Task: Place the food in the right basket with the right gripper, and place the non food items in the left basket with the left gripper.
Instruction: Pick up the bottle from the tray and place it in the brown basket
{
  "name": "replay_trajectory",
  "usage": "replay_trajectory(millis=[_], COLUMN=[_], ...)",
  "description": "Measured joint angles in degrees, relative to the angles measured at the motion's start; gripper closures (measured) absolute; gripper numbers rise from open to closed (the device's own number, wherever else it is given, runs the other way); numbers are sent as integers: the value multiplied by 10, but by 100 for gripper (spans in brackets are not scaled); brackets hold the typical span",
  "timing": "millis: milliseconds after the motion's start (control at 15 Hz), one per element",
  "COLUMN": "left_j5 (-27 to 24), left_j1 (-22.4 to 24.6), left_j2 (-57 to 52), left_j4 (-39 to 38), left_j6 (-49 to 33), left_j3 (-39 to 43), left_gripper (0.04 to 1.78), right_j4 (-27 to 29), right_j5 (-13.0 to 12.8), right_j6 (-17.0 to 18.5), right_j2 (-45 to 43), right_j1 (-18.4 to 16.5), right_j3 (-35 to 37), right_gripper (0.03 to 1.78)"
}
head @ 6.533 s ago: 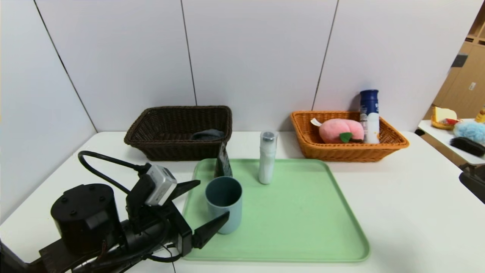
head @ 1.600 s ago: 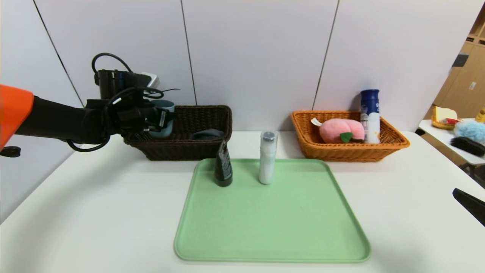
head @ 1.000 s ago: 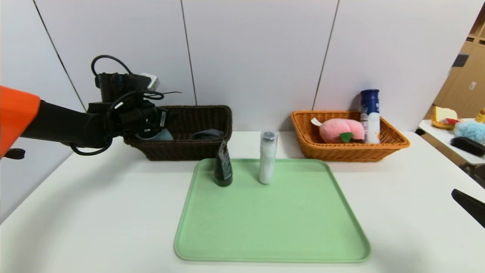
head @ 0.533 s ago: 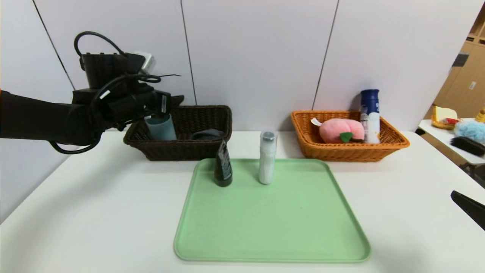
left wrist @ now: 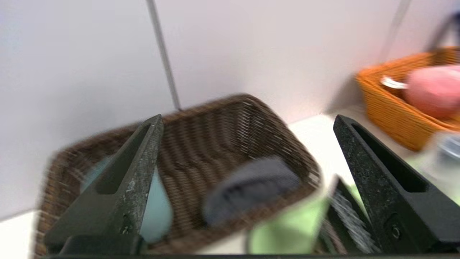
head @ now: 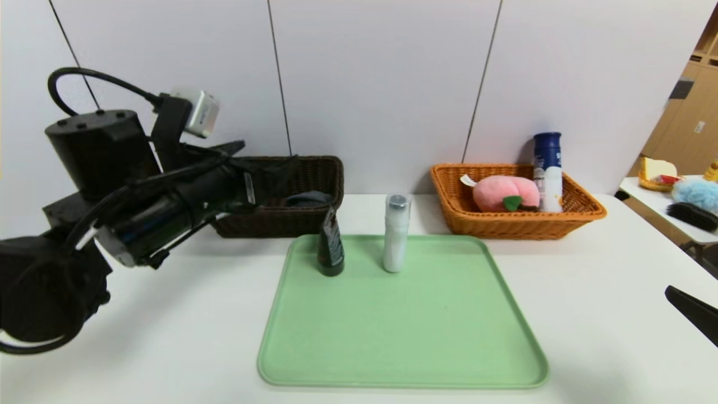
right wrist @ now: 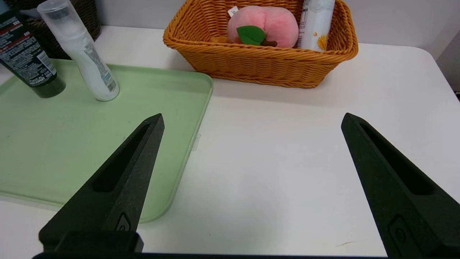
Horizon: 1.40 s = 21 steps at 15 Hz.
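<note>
The left hand [left wrist: 248, 180] has let go of the grey-blue cup [left wrist: 154, 205] and pulled back off the dark woven left basket [head: 303, 177], fingers apart and empty. On the tabletop's far side, cup and grey cloth [head: 307, 198] lie in that basket; the orange wicker right basket [head: 516, 221] holds the plush peach [head: 502, 193] and navy-capped bottle [head: 547, 168]. Left on the smooth green tray's [head: 404, 331] far edge: slim white bottle [head: 396, 235], black tube [head: 331, 247]. Right hand [right wrist: 251, 180] is parked at the right edge, spread wide.

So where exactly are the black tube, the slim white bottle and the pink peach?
black tube [head: 330, 249], head view, on its printed body.
slim white bottle [head: 395, 238], head view, mid-body, below the grey cap.
pink peach [right wrist: 267, 25], right wrist view, on the plush above the leaf.
</note>
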Motion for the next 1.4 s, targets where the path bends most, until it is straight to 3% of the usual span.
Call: replay_trajectory(millis=[200,467,867,1400], left_j5=[43,104,154,156], left_j1=[-72,-126,-135,-138], left_j2=[-21,22,151,256], left_j4=[-80,-190,-305,-350], left_j6=[-35,-49,-58,-58], left_j3=[103,173,184,169], left_gripper=[15,14,13,13], right_j4=[0,0,0,0], right_j5=[0,0,-1,5], right_j6=[0,-2,-1,-1], right_j2=[0,0,1,3], right_j1=[0,0,0,0], right_j3=[1,1,-1,3], right_gripper=[11,11,11,11])
